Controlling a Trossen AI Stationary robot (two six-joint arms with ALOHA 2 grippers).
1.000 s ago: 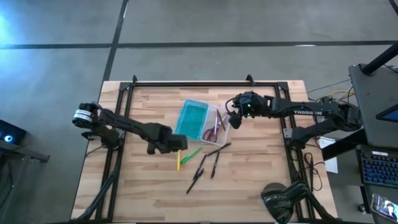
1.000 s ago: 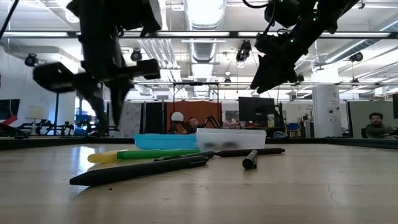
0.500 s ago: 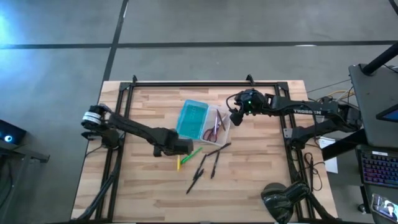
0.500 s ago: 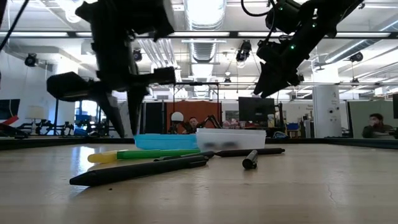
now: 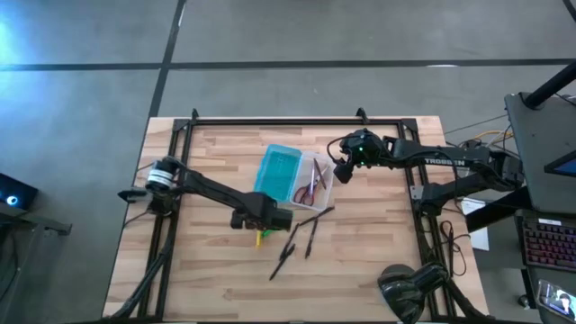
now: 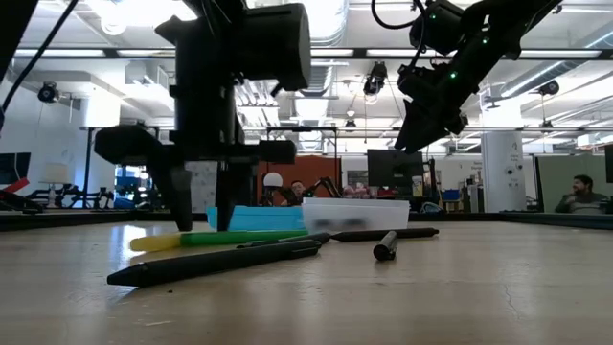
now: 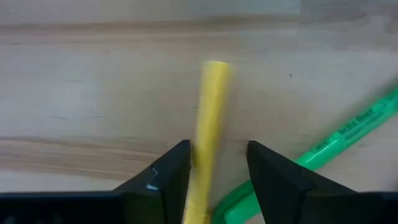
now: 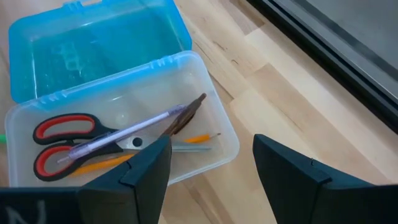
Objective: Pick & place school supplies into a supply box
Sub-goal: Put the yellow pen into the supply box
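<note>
**Left gripper over the yellow pen**

We see the left gripper (image 7: 217,171) low over the table (image 5: 378,261), fingers apart, one on each side of the yellow pen (image 7: 208,118). It may touch one finger; we cannot be sure. A green pen (image 7: 323,152) lies just beside. The right gripper (image 8: 211,165) hangs open above the box (image 8: 205,81), where red scissors (image 8: 62,143) and some pens lie.

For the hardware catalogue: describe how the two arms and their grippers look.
Both arms are dark, slim and jointed. The left arm has a pale cylindrical joint near its base. The right arm carries white lettering and a green light by its wrist. Left gripper and right gripper each have two dark, wedge-shaped fingers.
</note>
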